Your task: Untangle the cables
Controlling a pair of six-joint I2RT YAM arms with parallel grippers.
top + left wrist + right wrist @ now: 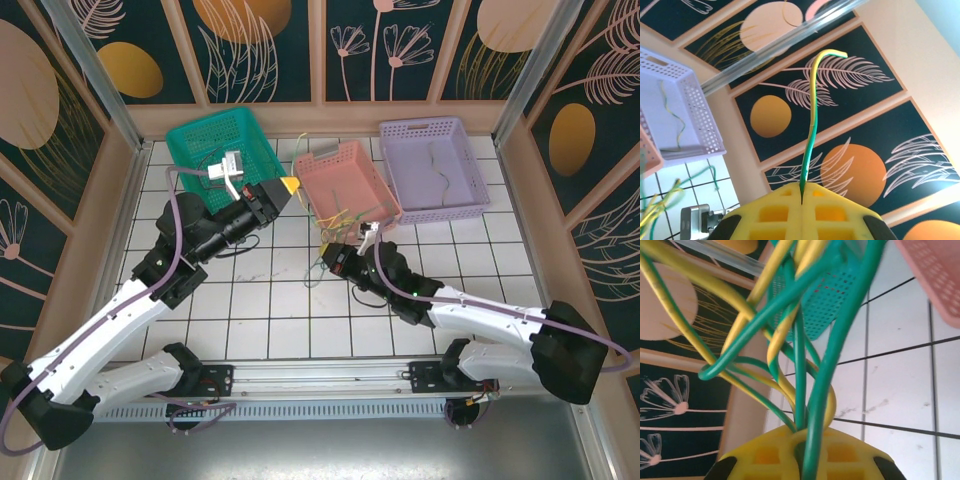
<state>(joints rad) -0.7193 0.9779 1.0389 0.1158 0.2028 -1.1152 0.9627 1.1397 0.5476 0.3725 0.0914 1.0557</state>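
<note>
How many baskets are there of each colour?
green basket: 1
pink basket: 1
lilac basket: 1
Total: 3 baskets

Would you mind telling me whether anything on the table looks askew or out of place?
The pink basket sits skewed to the tile grid. By its near edge, green and yellow cables are knotted together, the right gripper shut on several at once, while the left gripper pinches a single strand.
</note>
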